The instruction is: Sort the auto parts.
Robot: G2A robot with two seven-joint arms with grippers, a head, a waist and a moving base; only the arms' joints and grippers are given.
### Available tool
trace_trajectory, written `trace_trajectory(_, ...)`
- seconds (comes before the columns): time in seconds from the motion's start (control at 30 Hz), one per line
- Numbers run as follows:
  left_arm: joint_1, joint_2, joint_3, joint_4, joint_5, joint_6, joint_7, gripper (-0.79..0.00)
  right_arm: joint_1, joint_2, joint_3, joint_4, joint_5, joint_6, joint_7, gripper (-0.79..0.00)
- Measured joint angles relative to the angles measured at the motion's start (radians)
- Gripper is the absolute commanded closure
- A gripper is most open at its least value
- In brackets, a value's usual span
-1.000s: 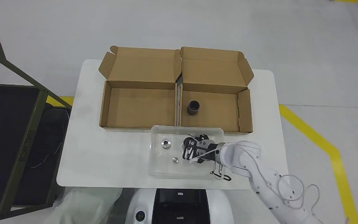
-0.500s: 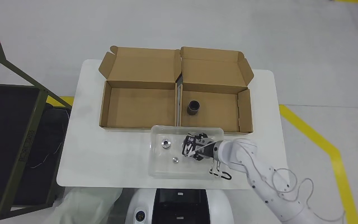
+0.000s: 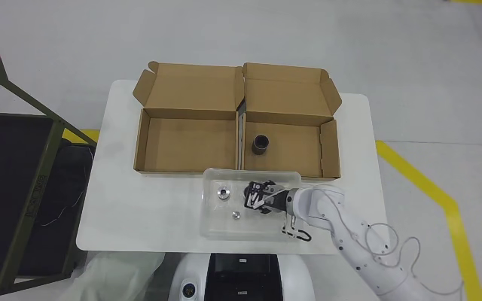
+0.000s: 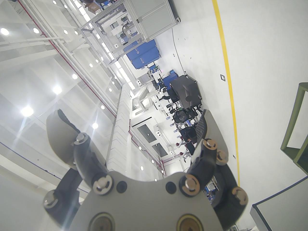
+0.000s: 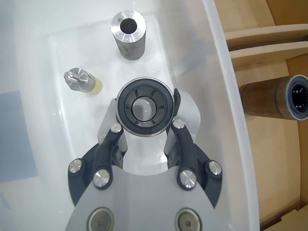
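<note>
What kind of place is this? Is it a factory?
Likely a factory-style robot lab. A yellow line runs along the pale floor, rows of lights shine from a high ceiling, and a framed machine cell stands near blue cabinets.

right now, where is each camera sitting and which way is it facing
Top view: above the arms, facing down at the white table; right arm shows, right hand in the clear bin.
Left wrist view: on the left wrist, aimed away at the hall's ceiling and floor; open left hand shows.
Right wrist view: on the right wrist, looking into the bin; its hand grips a linear bearing.
Shared: top and right wrist views both show the bin and a second bearing in a cardboard box.
</note>
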Motion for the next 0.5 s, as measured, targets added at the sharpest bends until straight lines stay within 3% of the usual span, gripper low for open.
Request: trace_trajectory(0.5, 0.0, 0.0, 0.0, 0.0, 0.0, 0.0, 0.0, -0.785, -0.063, 0.027, 0.091, -0.165, 0.091, -0.059, -0.06, 0.0)
